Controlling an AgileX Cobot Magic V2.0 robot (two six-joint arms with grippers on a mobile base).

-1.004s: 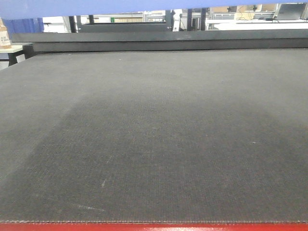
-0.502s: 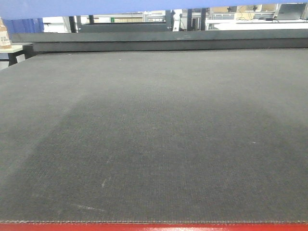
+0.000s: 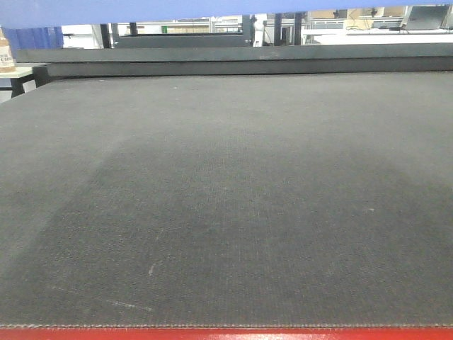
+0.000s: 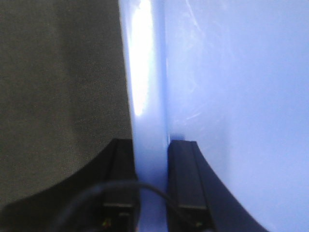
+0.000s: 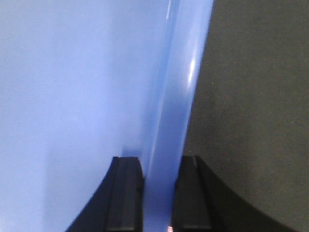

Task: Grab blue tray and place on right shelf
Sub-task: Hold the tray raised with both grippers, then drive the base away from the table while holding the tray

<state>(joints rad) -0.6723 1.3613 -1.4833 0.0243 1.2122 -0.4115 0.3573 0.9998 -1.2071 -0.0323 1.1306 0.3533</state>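
Note:
The light-blue tray (image 3: 141, 8) shows in the front view only as a blue band along the top edge, held up above the dark fabric tabletop (image 3: 226, 212). In the left wrist view my left gripper (image 4: 150, 145) is shut on the tray's left rim (image 4: 147, 96); the tray floor (image 4: 241, 96) spreads to the right. In the right wrist view my right gripper (image 5: 160, 162) is shut on the tray's right rim (image 5: 178, 96); the tray floor (image 5: 72, 96) spreads to the left. The steel shelf is out of view.
A dark raised rail (image 3: 241, 60) runs along the tabletop's far edge. A red strip (image 3: 226, 334) marks the near edge. A side table with a small box (image 3: 7, 57) stands at the far left. Room furniture shows behind the rail.
The blue band of the tray along the top of the front view has not risen, and it is about as thick as before. The background looks much the same.

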